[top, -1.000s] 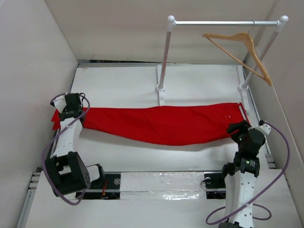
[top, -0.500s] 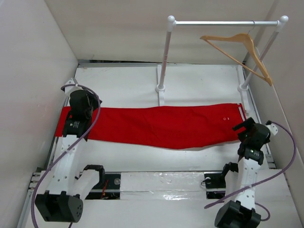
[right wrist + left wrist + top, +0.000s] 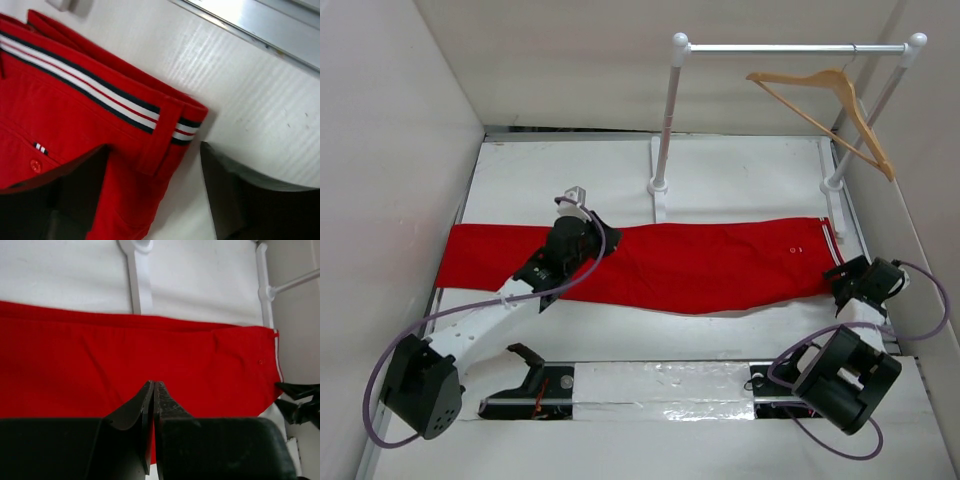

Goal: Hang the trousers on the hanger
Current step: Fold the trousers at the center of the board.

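Right gripper, jaws apart, straddles waistband corner of trousers, lower right. Left gripper pressed together, mid-frame. Fabric likely soft, limp: take waistband.

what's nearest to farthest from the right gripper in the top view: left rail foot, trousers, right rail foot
1. trousers, waistband at the right gripper's open jaws
2. right rail foot, just beyond
3. left rail foot, back left
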Controlling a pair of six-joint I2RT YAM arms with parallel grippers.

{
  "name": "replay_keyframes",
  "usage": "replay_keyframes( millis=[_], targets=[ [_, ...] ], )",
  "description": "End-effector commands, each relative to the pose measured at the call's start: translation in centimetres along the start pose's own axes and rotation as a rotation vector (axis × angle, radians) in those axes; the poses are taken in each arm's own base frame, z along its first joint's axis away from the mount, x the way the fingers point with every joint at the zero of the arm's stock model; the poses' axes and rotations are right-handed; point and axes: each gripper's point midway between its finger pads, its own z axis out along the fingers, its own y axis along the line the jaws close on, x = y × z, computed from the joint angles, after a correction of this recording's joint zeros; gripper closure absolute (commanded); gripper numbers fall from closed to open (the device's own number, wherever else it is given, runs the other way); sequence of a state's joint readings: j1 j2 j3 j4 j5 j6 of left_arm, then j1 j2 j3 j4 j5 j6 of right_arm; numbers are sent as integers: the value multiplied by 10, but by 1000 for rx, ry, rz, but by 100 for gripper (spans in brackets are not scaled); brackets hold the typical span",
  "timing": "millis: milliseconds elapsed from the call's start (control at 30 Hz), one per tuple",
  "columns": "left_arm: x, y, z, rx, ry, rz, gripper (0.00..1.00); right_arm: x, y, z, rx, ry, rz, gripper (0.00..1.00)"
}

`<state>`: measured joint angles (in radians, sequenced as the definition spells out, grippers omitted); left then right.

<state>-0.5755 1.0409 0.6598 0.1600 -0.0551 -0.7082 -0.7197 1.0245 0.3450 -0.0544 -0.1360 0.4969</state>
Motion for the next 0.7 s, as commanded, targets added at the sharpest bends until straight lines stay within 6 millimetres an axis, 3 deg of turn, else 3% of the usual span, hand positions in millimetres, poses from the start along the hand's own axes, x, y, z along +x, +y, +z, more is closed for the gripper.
replay_keyframes(
  millis=[0, 33, 67, 100, 133, 167, 200, 267, 300, 500, 567, 600, 667],
  targets=[
    [6, -9, 6, 61, -43, 2, 100, -22, 23, 2, -110, -79, 5, 30],
    [15, -10, 6, 67, -32, 14, 100, -25, 24, 2, -119, -99, 11, 37],
    [23, -8, 7, 59, -24, 24, 100, -30, 28, -1, -136, -129, 16, 63],
    [34, -5, 9, 47, -6, 49, 100, -33, 30, -3, -150, -152, 24, 82],
    [38, 0, 11, 15, -17, 66, 100, -38, 36, -7, -185, -184, 14, 95],
    [52, -6, 9, 18, 7, 95, 100, -36, 38, -10, -210, -196, 5, 100],
    [60, -4, 11, 1, 19, 114, 100, -45, 53, -25, -278, -263, -38, 100],
    [65, -2, 10, -36, 5, 139, 100, -39, 79, -44, -411, -294, -124, 100],
    [73, -4, 9, -37, 13, 151, 100, -44, 95, -64, -490, -350, -209, 100],
    [95, 19, 13, -78, 31, 136, 100, 14, 173, -146, -873, -246, -448, 100],
    [104, 29, 14, -105, 49, 136, 100, 27, 186, -162, -934, -210, -472, 100],
    [110, 37, 16, -126, 63, 142, 100, 43, 197, -175, -1000, -156, -483, 100],
    [119, 47, 16, -145, 78, 139, 100, 51, 214, -189, -1057, -116, -500, 100]
  ],
)
